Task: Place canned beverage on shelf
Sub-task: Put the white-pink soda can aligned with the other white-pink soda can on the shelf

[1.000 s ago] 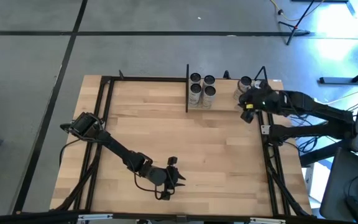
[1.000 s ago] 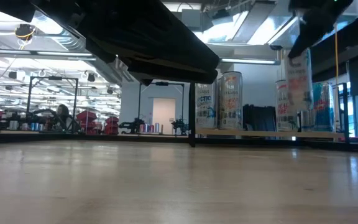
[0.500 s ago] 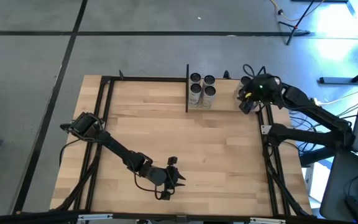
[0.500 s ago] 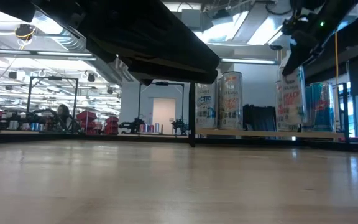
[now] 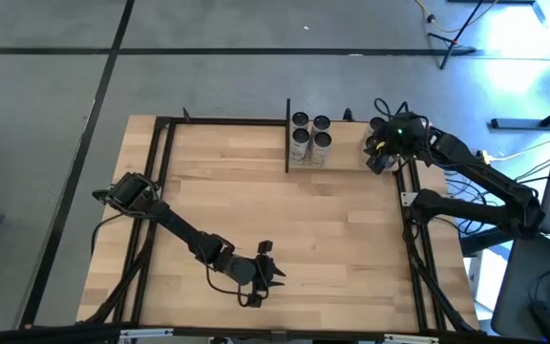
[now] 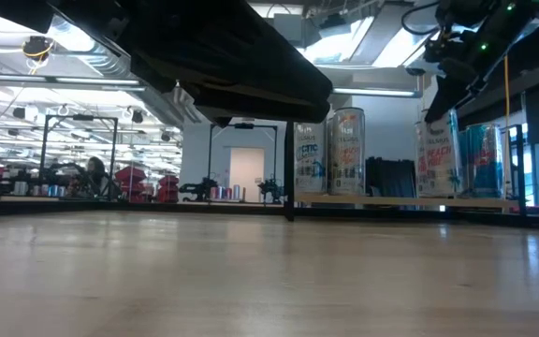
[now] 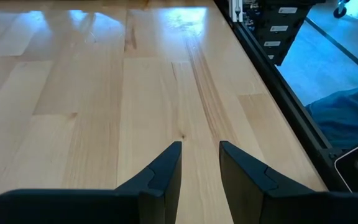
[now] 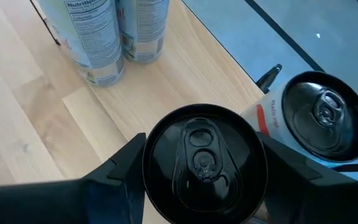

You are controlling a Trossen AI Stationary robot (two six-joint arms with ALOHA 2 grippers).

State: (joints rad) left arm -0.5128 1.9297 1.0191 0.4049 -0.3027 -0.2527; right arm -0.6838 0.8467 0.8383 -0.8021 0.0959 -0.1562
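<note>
Between the fingers of my right gripper [image 5: 380, 153] [image 8: 201, 163] stands a canned beverage with a black top [image 8: 202, 155], white and red in the low view [image 6: 436, 154]. It is upright at the right end of the shelf [image 6: 391, 200]. A blue can [image 6: 483, 159] with a dark top [image 8: 322, 115] stands right beside it. Several more cans [image 5: 310, 132] stand on the plank next to the black post [image 5: 287, 134]. My left gripper [image 5: 267, 264] [image 7: 200, 146] hovers low over the table's near middle, slightly open and with nothing in it. My right gripper pinches the can's upper wall just under the rim [image 8: 148, 163] between its two fingers, one on each opposite side. The fingers slant down from above and from the table's right. The can stays upright, its base down at the shelf plank in the low view.
The blue can stands close to the held can toward the table's right edge. Black frame rails [image 5: 411, 229] run along the table's edges. Bare light wood [image 5: 275, 201] fills the table's middle. My left arm [image 5: 189, 234] lies across the near left.
My right gripper has swung toward the table's far edge and gone down with the can. The can hung above the shelf; now its base is at the plank, beside the blue can. It has stayed upright, and the gripper has stayed shut on it.
</note>
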